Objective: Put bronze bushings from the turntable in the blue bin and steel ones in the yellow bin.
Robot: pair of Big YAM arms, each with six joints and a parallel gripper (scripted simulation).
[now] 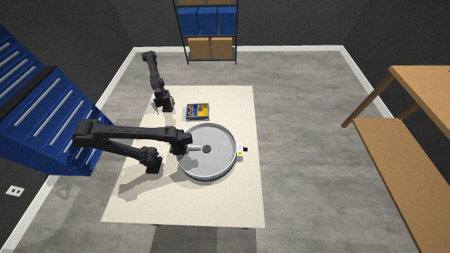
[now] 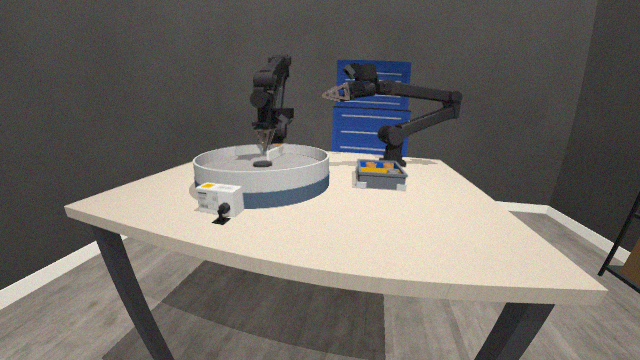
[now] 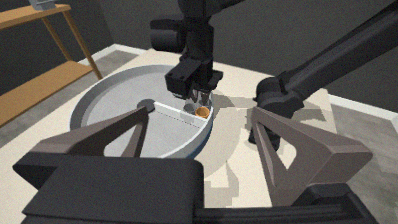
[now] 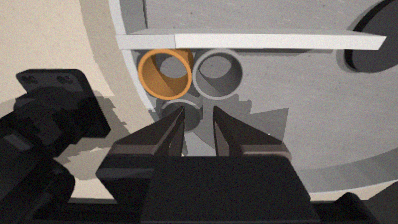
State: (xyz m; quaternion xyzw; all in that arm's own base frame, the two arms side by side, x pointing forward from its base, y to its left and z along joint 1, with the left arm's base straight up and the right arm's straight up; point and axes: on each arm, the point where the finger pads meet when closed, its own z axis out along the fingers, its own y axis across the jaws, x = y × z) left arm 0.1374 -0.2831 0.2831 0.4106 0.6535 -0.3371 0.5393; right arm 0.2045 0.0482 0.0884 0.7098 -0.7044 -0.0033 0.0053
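On the turntable (image 1: pixel 218 158) (image 2: pixel 300 165) (image 4: pixel 310 110), a bronze bushing (image 3: pixel 202 112) (image 4: pixel 156 82) and a steel bushing (image 4: pixel 231 80) stand upright side by side against the white divider. A second steel bushing (image 4: pixel 169 112) stands beside them near the rim, partly hidden by a finger. My right gripper (image 4: pixel 198 111) (image 2: pixel 265 151) is partly open and empty, pointing down close above that second steel bushing. My left gripper (image 2: pixel 326 95) is wide open and empty, raised away from the turntable. The blue bin (image 1: pixel 195 109) holds two bronze bushings; the yellow bin (image 1: pixel 204 113) holds a steel one.
The divider (image 4: pixel 280 41) runs from the rim towards the dark hub (image 1: pixel 207 149) (image 4: pixel 375 40). The raised rim surrounds the bushings' outer side. A white box (image 1: pixel 240 150) (image 2: pixel 220 199) stands against the turntable's far side from the arms. The bins sit beside the turntable, near the left arm's base.
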